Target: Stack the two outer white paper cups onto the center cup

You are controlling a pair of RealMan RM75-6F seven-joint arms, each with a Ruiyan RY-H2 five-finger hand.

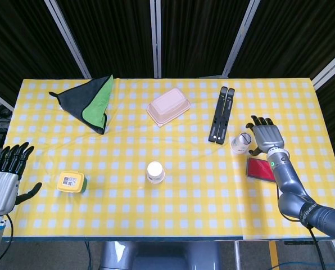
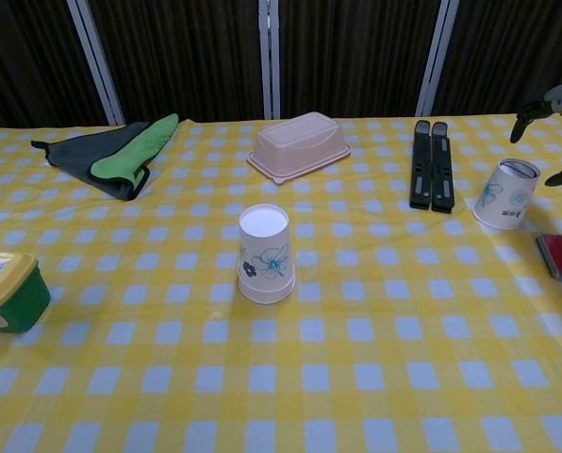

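**Right hand beside outer cup; centre cup stacked, upside down**

The table is covered by a yellow-and-white checked cloth and is seen in full from the head view.

A dark grey and green cloth is laid folded at the far left corner. A black hinged bar is placed right of centre, towards the far side. A pink lidded container is set near the far edge at centre.

The right hand is positioned just beside the right-hand cup, on its outer side, fingers spread and nothing held. In the chest view only dark fingertips are seen above and to the right of that cup; contact cannot be confirmed.

The left hand is kept at the near left edge of the table, fingers extended and apart, nothing gripped. It is well apart from all cups.

A red flat object is found near the right forearm. A yellow-lidded green box is located near the left hand.

The centre cup is stood upside down at mid-table; a second rim is visible at its base, so two cups appear nested. The right-hand cup is standing, base up, between the black bar and the right hand.
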